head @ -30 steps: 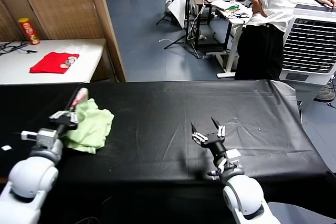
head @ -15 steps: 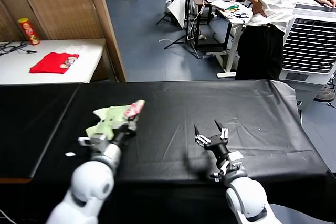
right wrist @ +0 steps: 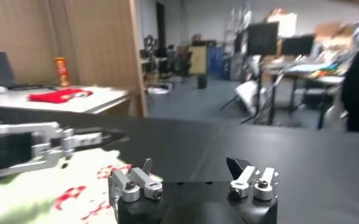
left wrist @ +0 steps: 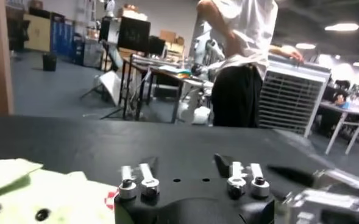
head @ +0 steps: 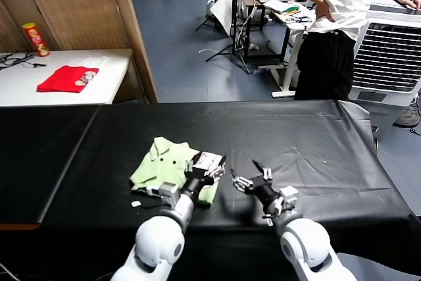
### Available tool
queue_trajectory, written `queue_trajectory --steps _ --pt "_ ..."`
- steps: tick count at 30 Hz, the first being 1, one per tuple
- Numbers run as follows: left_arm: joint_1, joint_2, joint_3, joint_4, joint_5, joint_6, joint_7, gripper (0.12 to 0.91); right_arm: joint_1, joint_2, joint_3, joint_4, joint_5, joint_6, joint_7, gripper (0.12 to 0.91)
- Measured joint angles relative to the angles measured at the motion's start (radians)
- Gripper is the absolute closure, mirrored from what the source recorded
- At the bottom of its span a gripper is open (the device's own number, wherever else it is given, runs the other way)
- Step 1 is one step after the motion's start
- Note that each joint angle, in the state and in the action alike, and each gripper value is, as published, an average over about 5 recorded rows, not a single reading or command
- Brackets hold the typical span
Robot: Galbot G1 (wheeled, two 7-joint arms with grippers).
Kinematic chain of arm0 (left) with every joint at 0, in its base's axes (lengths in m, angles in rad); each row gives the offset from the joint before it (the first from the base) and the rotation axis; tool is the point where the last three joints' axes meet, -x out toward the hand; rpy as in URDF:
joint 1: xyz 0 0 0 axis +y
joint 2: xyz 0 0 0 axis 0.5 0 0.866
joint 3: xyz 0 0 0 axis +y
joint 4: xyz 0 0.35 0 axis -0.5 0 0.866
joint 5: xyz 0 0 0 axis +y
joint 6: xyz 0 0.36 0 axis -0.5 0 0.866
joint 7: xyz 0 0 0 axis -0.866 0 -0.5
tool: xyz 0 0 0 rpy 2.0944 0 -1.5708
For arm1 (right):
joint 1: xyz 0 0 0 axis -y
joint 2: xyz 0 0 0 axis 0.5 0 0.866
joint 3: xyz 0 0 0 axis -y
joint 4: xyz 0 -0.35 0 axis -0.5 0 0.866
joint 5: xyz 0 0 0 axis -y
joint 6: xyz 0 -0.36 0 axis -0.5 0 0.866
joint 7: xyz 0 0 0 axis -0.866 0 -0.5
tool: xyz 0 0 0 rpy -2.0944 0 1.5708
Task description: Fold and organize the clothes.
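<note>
A: Where is the shirt (head: 170, 166) shown, and how are the grippers set?

B: It is shown lying fairly flat on the black table (head: 329, 156), near the front edge. The left gripper (head: 212, 164) is seen at its right edge, jaws spread, nothing held. The right gripper (head: 252, 179) is shown just beside it, likewise spread and empty.

A: How is the step best done?

B: The cloth is probably best smoothed out first; opposite edges should be pinched, not the middle.

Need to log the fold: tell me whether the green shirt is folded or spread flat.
Folded: the green shirt lies compact and fairly flat on the black table, collar up, no sleeves spread. The left pincer is over its edge.
</note>
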Motion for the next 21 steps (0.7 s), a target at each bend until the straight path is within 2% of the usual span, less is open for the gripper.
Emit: queue_trajectory --steps 6,12,14,17,21 --pt "0.044 0.042 -0.044 -0.032 0.0 -0.017 -0.002 0.232 0.071 0.04 -0.057 -0.083 0.155 -0.056 0.044 0.227" --pt "0.1 0.095 -0.103 -0.069 -0.011 -0.032 -0.008 0.232 0.126 0.085 -0.091 -0.173 0.22 -0.064 0.056 0.251" --pt "0.117 0.107 -0.121 -0.081 -0.013 -0.038 -0.01 0.232 0.141 0.098 -0.097 -0.2 0.225 -0.063 0.063 0.313" --pt "0.142 0.115 -0.142 -0.098 -0.013 -0.053 -0.018 0.232 0.157 0.109 -0.099 -0.232 0.218 -0.055 0.061 0.469" --pt "0.177 0.115 -0.165 -0.109 -0.01 -0.08 -0.029 0.232 0.179 0.106 -0.099 -0.27 0.153 -0.02 0.017 0.702"
